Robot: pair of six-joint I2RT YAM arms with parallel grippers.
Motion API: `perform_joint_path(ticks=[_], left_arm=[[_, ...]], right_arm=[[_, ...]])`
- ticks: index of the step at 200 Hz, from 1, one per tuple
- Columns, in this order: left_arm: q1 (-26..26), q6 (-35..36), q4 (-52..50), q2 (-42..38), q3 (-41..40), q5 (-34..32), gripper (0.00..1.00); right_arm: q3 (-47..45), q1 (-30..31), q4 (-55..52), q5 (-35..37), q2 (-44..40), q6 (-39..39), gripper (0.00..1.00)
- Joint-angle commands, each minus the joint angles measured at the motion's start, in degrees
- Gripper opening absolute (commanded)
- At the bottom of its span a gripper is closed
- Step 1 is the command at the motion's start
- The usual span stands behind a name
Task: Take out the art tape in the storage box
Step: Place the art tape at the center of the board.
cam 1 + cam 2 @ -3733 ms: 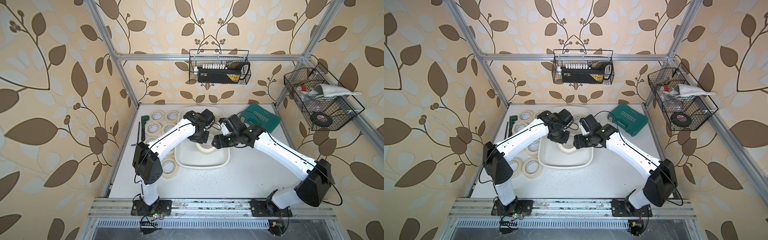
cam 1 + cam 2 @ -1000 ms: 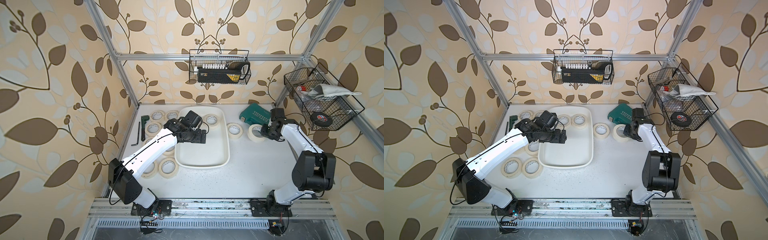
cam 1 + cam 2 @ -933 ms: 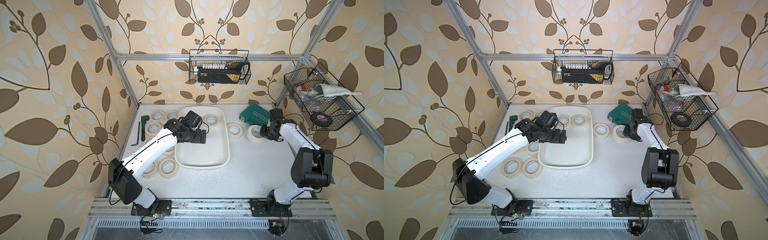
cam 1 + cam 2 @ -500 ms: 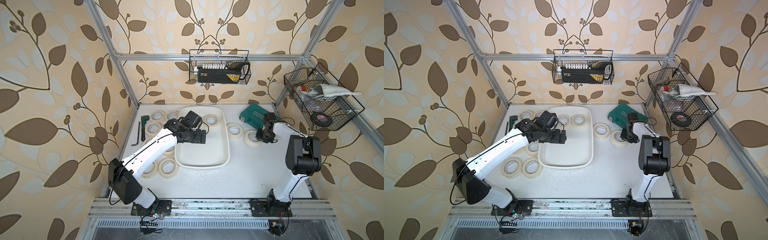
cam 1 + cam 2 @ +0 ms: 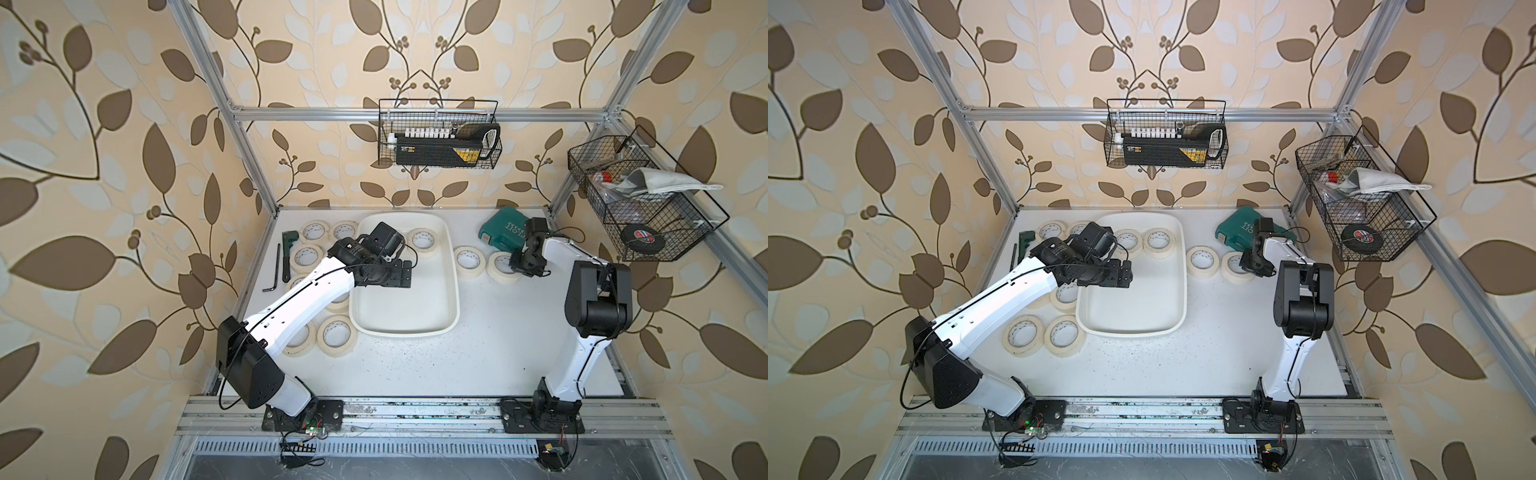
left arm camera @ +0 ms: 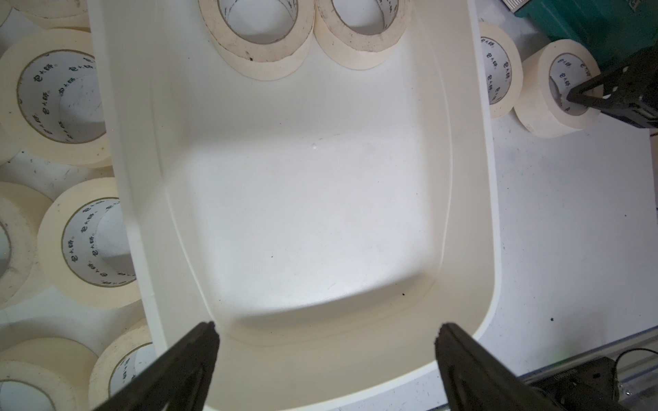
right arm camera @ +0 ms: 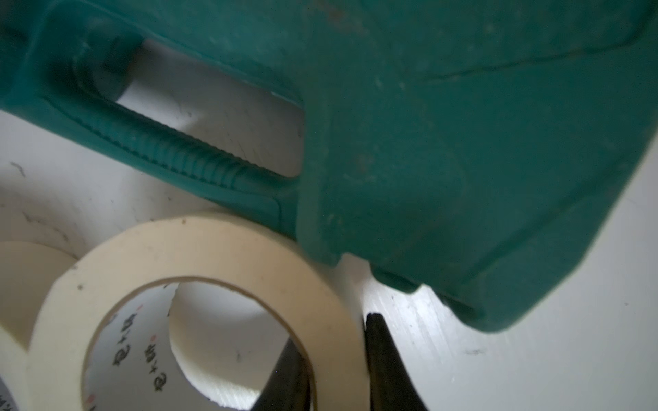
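Top views: left arm [image 5: 303,299] stretched over storage box [image 5: 454,291]; right arm [image 5: 598,291] folded, elbow high, beside teal case [image 5: 498,226].
Left wrist: left gripper [image 6: 325,329] spread wide, empty; two art tape rolls [image 6: 261,53] in storage box.
Right wrist: right gripper [image 7: 331,332] clamps tabletop roll [image 7: 199,249] by its wall.

Teal case [image 7: 463,142] blurred — tape roll [image 5: 493,270] seemingly part-hidden.

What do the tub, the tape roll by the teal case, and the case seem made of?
Tub: probably plastic, smooth white, moulded curves. Tape roll: likely matte cream paper, printed card core. Case: hard teal plastic, ribbed moulded handle.
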Motion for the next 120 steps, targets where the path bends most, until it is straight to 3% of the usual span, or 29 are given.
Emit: perform_joint_path(ticks=[1,17,61,120], left_arm=[[0.66,-0.70,-0.93,-0.69,-0.27,-0.72,0.99],[0.76,-0.71,-0.86,-0.70,-0.36,-0.80,0.99],[1.28,-0.79,-0.63,-0.87,-1.07,-0.81,0.99],[3.94,-2.87,0.57,-0.32,-0.90,-0.54,0.99]], right_arm=[[2.40,0.06,0.61,-1.23,0.84,0.55,0.25],[2.66,0.06,0.30,-1.95,1.03,0.33,0.28],[1.77,0.14,-1.08,-1.50,-0.06,0.20,0.48],[-0.21,0.56,-4.70,-5.01,-8.46,-0.45,0.51]])
